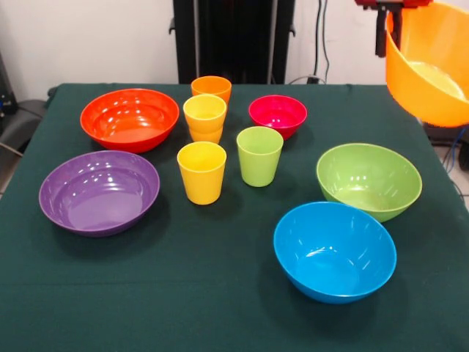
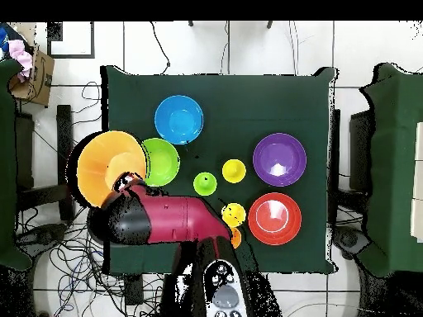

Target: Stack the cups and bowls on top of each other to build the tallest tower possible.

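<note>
Gripper point(image 1: 388, 18), cut off at frame top, pinches rim of lifted orange bowl point(image 1: 432, 66); bowl part cropped. No legible writing. Green bowl point(image 1: 368, 180) below.

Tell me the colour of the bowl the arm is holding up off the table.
Orange: the raised bowl on the gripper shows best in the front view.

A dark green tablecloth point(image 1: 220, 308) covers the table; cables point(image 2: 49, 248) lie on the floor.

One camera looked across the green table point(image 1: 220, 293) from its near edge, fairly close and slightly downward. Another looked straight down from high above, turned half round. Only the second showed the whole tabletop.
</note>
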Motion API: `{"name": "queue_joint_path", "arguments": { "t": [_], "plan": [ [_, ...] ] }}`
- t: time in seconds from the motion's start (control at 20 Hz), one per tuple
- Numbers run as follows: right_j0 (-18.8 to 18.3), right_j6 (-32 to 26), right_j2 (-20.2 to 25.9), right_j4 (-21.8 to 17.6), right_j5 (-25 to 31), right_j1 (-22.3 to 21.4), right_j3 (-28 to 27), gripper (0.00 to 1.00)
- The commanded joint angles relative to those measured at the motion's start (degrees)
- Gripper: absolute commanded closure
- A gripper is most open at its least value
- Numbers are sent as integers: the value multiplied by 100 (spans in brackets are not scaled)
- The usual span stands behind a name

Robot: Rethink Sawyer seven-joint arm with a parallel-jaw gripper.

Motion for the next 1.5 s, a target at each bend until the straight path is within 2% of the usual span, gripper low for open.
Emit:
{"name": "queue_joint_path", "arguments": {
  "t": [0.05, 0.2, 0.45, 0.7, 1.3, 1.5],
  "plan": [
    [-76, -323, 244, -588, -25, 913, -677, 100],
    [-170, -385, 298, -654, 74, 902, -726, 100],
    [-266, -493, 345, -864, 26, 1222, -1029, 100],
    [-407, -504, 447, -1011, -48, 1310, -1036, 100],
    [-402, -332, 390, -1330, -200, 1494, -1217, 100],
    [-314, -214, 306, -1444, -388, 1699, -1336, 100]
  ]
}}
